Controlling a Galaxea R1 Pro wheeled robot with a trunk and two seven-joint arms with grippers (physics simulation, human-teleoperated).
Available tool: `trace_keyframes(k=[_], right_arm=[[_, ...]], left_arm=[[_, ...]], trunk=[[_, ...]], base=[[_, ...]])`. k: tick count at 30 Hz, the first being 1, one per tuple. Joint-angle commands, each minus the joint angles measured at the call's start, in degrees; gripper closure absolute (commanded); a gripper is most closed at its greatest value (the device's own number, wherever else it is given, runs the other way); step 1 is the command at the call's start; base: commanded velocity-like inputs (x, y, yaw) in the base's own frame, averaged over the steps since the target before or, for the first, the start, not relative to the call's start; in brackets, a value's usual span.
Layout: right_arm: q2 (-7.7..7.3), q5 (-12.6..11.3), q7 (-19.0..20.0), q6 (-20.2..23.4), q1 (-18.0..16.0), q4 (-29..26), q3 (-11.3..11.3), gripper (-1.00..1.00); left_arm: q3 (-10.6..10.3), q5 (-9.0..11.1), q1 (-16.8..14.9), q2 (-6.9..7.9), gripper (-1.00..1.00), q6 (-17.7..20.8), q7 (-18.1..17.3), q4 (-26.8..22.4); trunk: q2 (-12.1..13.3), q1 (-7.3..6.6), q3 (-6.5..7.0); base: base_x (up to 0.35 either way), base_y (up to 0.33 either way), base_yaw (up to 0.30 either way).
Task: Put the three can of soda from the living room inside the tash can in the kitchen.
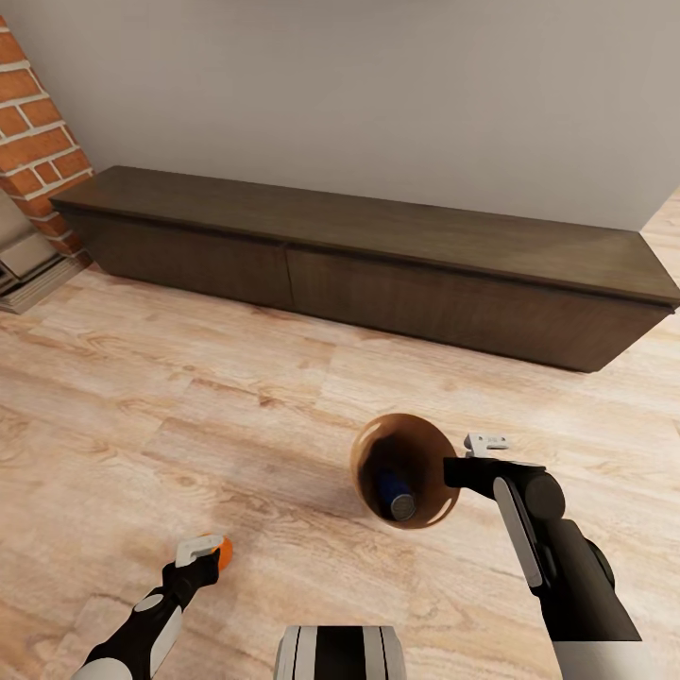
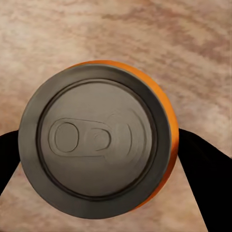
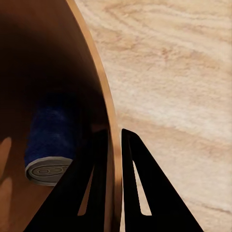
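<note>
Head view: right claw (image 1: pixel 460 469) pinched the bin (image 1: pixel 370 444) rim at 3 o'clock, blue can (image 1: pixel 394 496) inside; left claw (image 1: pixel 210 551) gripped an orange can (image 1: pixel 224 552).

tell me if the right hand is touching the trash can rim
Touching. The right wrist view shows the right hand with one finger on each side of the trash can wall, pinching its rim.

Blue can (image 1: pixel 395 495) lying inside brown-lined trash can (image 1: pixel 370 451)
</note>
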Motion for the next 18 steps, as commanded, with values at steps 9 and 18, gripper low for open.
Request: trace_keyframes(k=[9,18], right_arm=[[0.01,-1.24,0.37,-0.01,-0.01,-0.01,0.02,1.0],[0.02,-1.24,0.37,-0.01,-0.01,-0.01,0.06,1.0]], left_arm=[[0.04,-0.09,0.01,-0.03,1.0,0.0,0.03,0.02],[-0.01,-0.05,0.01,-0.03,1.0,0.0,0.03,0.02]], trunk=[[0.03,-0.05,0.45],[2.86,-1.64,2.17]], base=[[0.0,0.0,0.0],[0.0,0.0,0.0]])
